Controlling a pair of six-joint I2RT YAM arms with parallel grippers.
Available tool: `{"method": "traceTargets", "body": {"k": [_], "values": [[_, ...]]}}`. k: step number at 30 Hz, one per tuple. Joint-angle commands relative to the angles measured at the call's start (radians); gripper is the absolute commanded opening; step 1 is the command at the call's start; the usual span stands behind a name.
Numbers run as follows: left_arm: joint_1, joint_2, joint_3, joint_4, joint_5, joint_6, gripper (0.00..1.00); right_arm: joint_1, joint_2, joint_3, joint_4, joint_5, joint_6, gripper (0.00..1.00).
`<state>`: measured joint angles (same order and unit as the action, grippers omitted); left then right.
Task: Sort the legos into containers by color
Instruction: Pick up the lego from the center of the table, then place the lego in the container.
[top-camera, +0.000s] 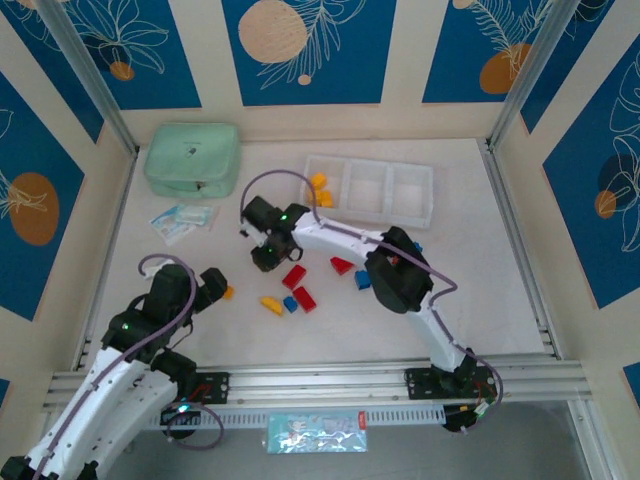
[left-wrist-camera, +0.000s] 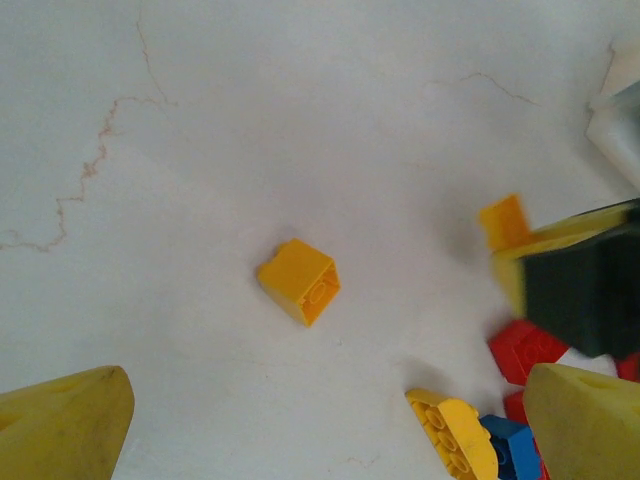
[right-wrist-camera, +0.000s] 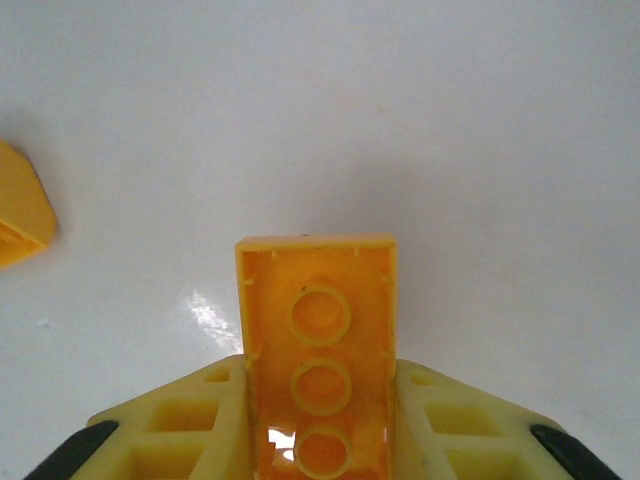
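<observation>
Legos (top-camera: 300, 292) in red, blue and yellow-orange lie loose on the table (top-camera: 470, 290) at the center of the overhead frame, below the white three-compartment tray (top-camera: 368, 190) at upper center (yellow-orange pieces (top-camera: 320, 190) sit in its left compartment). The left gripper (top-camera: 214, 287), lower left, hangs with jaws spread wide, a yellow-orange cube (left-wrist-camera: 299, 280) just ahead of them. The right gripper (top-camera: 268, 257), left of center, pinches a long yellow-orange brick (right-wrist-camera: 318, 340) between its fingers.

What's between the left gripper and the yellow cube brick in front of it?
Just bare table between left gripper and yellow cube brick, in the left wrist view.
</observation>
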<state>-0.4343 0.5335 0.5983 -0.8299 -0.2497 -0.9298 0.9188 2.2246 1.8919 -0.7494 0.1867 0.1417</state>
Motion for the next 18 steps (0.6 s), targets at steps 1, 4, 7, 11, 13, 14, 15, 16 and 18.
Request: {"method": "traceTargets", "body": {"k": [1, 4, 7, 11, 13, 14, 15, 16, 18], "values": [[-0.006, 0.026, 0.039, 0.050, 0.038, 0.042, 1.00, -0.062, -0.108, -0.024, 0.006, -0.034, 0.072, 0.28], [-0.007, 0.064, 0.047, 0.096, 0.077, 0.070, 1.00, -0.122, -0.159, -0.054, 0.031, -0.022, 0.097, 0.26], [-0.007, 0.116, 0.059, 0.150, 0.124, 0.096, 1.00, -0.192, -0.184, -0.065, 0.043, -0.029, 0.120, 0.26], [-0.007, 0.194, 0.071, 0.240, 0.187, 0.123, 1.00, -0.275, -0.174, -0.050, 0.049, -0.005, 0.134, 0.25], [-0.007, 0.233, 0.076, 0.283, 0.216, 0.135, 1.00, -0.307, -0.159, -0.032, 0.055, 0.011, 0.135, 0.25], [-0.007, 0.255, 0.079, 0.307, 0.230, 0.140, 1.00, -0.323, -0.144, -0.014, 0.052, 0.018, 0.136, 0.25], [-0.007, 0.278, 0.084, 0.328, 0.245, 0.145, 1.00, -0.338, -0.127, 0.008, 0.047, 0.023, 0.133, 0.25], [-0.008, 0.298, 0.090, 0.342, 0.253, 0.150, 1.00, -0.350, -0.111, 0.032, 0.039, 0.028, 0.131, 0.25], [-0.007, 0.340, 0.104, 0.371, 0.270, 0.156, 1.00, -0.367, -0.077, 0.079, 0.030, 0.053, 0.120, 0.24]]}}
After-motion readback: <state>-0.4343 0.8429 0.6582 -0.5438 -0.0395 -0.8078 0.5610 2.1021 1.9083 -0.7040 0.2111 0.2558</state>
